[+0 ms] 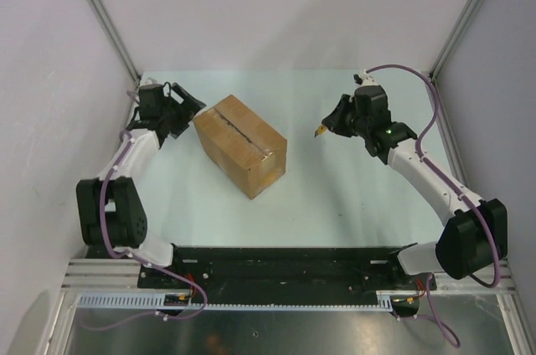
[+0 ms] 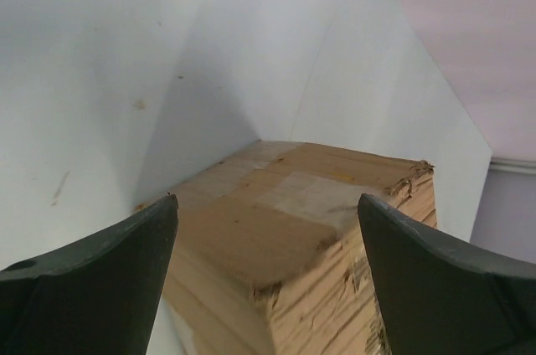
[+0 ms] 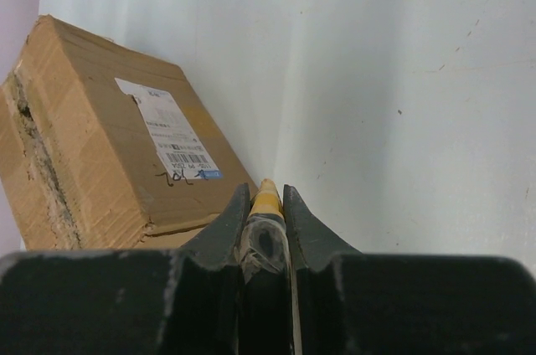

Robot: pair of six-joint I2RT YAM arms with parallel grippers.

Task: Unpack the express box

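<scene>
the express box (image 1: 241, 144) sits left of centre on the tabletop (image 1: 352, 196), turned diagonally, its flaps closed along the centre seam (image 1: 245, 132). the left claw (image 1: 188, 110) has its jaws apart just beside the box's far-left end. the right claw (image 1: 329, 126) is clamped on a yellow utility knife (image 1: 320, 131), well to the right of the box, tip pointing toward it. recommended procedure: brace the box with the left claw before cutting. bring the blade to one end of the seam, keep it shallow, and draw it along the seam only. an unbraced box would likely slide.
</scene>
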